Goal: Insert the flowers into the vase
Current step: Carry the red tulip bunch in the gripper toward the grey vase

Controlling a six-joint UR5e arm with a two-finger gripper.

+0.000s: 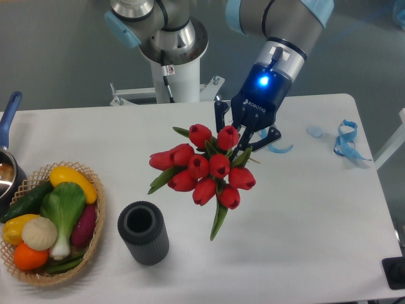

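Fixed camera: hand (237, 140) closed on the stems of the flowers (206, 170), bunch held above the white table (304, 215), buds tilted toward the camera, vase (143, 232) stood upright, apart to the lower left, wicker basket (95, 237) of vegetables placed beside it.

My one fixed camera looks down from high in front, facing the arm's base (169, 47) across the white table (304, 240).
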